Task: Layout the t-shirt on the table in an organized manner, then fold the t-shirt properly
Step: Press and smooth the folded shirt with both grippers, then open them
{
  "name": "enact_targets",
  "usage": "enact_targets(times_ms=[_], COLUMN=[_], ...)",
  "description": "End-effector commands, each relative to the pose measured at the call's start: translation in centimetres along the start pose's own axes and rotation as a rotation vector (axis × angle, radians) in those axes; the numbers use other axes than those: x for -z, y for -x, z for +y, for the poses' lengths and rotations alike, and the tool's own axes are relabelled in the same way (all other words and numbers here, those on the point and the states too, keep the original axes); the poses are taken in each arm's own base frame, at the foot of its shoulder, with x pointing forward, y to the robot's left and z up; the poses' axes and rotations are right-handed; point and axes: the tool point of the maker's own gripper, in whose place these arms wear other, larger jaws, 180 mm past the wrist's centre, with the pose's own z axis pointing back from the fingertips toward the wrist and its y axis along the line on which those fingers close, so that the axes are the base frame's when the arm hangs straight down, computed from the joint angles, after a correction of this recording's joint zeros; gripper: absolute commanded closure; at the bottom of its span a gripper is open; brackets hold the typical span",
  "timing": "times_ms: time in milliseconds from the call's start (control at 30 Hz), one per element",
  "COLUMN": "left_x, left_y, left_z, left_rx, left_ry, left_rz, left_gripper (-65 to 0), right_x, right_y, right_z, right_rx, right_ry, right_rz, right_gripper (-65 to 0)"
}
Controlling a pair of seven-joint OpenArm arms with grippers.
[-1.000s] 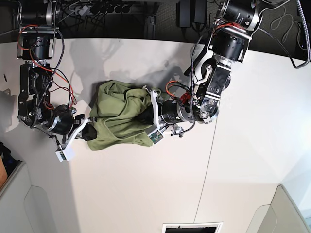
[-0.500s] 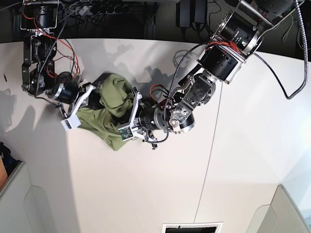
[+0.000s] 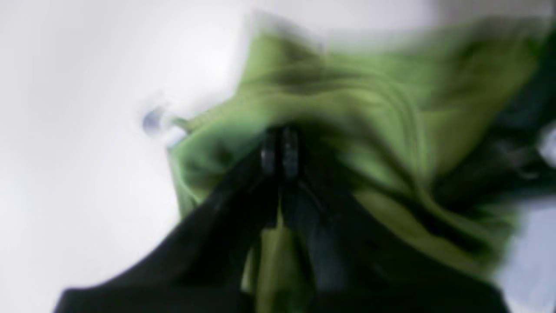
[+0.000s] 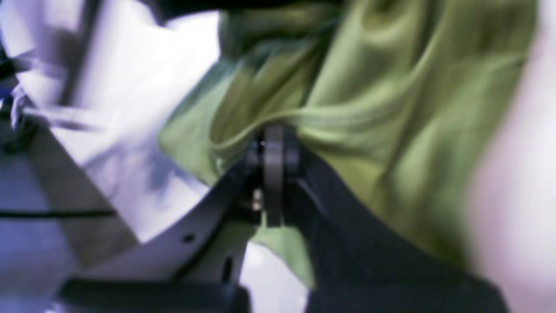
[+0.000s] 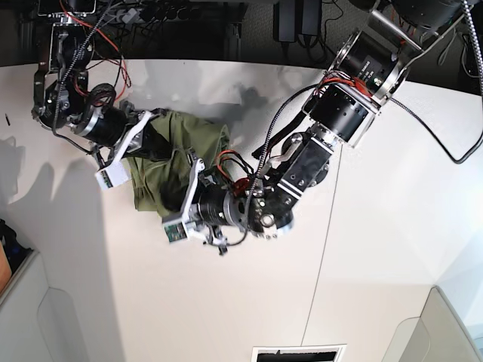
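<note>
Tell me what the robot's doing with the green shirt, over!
Right fingers shut on t-shirt. Left fingers pressed together at the cloth, grip unclear. T-shirt bunched up, held over table. Nothing in the way.

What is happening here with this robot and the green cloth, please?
A two-armed robot is handling an olive-green t-shirt over a white table. The shirt is bunched and wrinkled, not spread flat and not folded. The right claw is shut on a fold of the shirt. The left claw sits in the cloth with its jaws close together, but the blurred view does not show whether it grips. So the laying-out step is not finished.
</note>
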Motion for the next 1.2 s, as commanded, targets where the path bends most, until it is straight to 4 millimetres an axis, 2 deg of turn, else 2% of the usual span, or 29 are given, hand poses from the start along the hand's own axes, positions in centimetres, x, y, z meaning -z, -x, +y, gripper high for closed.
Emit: enact_targets(times_ms=[0, 67, 200, 400, 500, 633, 800, 933, 1067, 1167], left_x=[-1.2, -2.4, -3.7, -3.3, -2.9, -2.4, -2.1, -2.7, -4.3, -5.1], left_y=[-3.5, -4.0, -3.1, -0.4, 1.0, 3.2, 5.3, 7.3, 9.5, 10.0], left_z=[0.7, 0.5, -0.7, -3.4, -5.1, -6.5, -7.3, -7.0, -5.2, -4.1], left_rx=[0.03, 0.004, -0.043, -0.094, -0.135, -0.136, -0.136, -0.187, -0.246, -0.279], left_ry=[-0.004, 0.018, 0.061, 0.097, 0.124, 0.113, 0.08, 0.046, -0.015, -0.041], left_rz=[-0.078, -0.096, -0.123, -0.098, -0.086, -0.047, -0.022, 0.002, 0.019, 0.015], left_gripper=[-5.4, -6.1, -6.1, -6.1, -6.1, -6.1, -6.0, -6.0, -6.0, -6.1], right_x=[-0.8, -1.4, -2.3, -3.3, -3.0, -1.2, 2.0, 3.0, 3.2, 3.2], right_y=[-2.2, -3.2, -5.0, -9.1, -10.0, -8.7, -3.5, -0.4, -0.3, -0.9], right_z=[-0.2, -1.0, -2.4, -3.5, -3.5, -3.9, -5.4, -7.4, -7.2, -6.7], right_rx=[-0.03, -0.035, -0.042, -0.096, -0.107, -0.103, -0.067, -0.018, 0.012, 0.028], right_ry=[0.006, 0.03, 0.067, 0.099, 0.098, 0.099, 0.119, 0.158, 0.138, 0.114], right_rz=[-0.069, -0.095, -0.14, -0.216, -0.239, -0.202, -0.034, 0.03, 0.016, -0.012], right_gripper=[0.0, 0.0, 0.0, 0.0, 0.0, 0.0, 0.0, 0.0, 0.0, 0.0])
